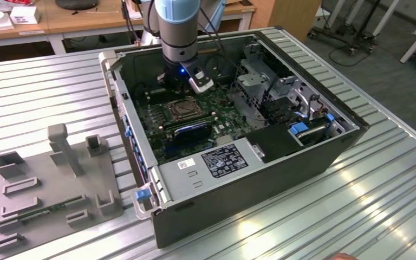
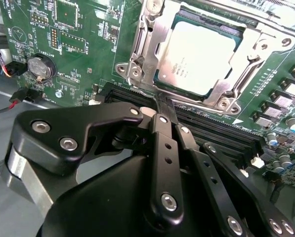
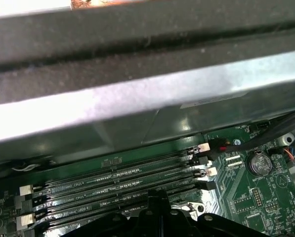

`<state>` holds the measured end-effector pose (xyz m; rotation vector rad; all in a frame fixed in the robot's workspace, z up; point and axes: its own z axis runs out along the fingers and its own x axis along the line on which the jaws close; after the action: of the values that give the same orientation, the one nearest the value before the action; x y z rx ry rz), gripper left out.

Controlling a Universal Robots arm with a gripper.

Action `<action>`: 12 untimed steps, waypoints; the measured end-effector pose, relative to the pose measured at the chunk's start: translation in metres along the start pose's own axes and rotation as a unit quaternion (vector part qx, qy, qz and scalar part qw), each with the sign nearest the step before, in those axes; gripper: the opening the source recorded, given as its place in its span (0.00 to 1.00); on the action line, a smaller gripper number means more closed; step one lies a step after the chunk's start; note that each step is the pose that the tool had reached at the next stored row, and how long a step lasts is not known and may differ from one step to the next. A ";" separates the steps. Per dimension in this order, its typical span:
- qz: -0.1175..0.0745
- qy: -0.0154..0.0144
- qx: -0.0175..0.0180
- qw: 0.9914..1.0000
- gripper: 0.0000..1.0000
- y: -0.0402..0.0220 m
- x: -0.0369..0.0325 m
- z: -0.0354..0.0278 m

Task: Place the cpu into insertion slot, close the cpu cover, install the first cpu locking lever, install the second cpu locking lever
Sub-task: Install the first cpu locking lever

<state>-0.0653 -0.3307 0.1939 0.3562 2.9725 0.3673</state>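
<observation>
The open computer case (image 1: 266, 189) sat mid-frame on the counter (image 1: 41, 97). Over its motherboard (image 2: 88, 29) I saw my claw (image 2: 163, 106) pinched narrow, tips just beside the cpu cover (image 2: 148, 44) framing the cpu (image 2: 201, 57), upper right in the second wrist view.

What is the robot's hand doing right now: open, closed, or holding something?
Hand: closed, with nothing visibly held; its tip is close to the edge of the cpu cover.

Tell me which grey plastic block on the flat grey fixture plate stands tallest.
The narrow grey post on the fixture plate; it rises clearly above the low blocks around it.
</observation>
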 end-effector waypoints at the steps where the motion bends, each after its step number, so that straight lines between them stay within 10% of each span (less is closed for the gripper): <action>1: 0.000 0.000 0.001 1.000 0.10 0.0000 0.0000 0.0001; 12: -0.001 -0.001 0.006 1.000 0.10 -0.0006 0.0002 0.0020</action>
<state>-0.0653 -0.3308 0.1918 0.3549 2.9737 0.3486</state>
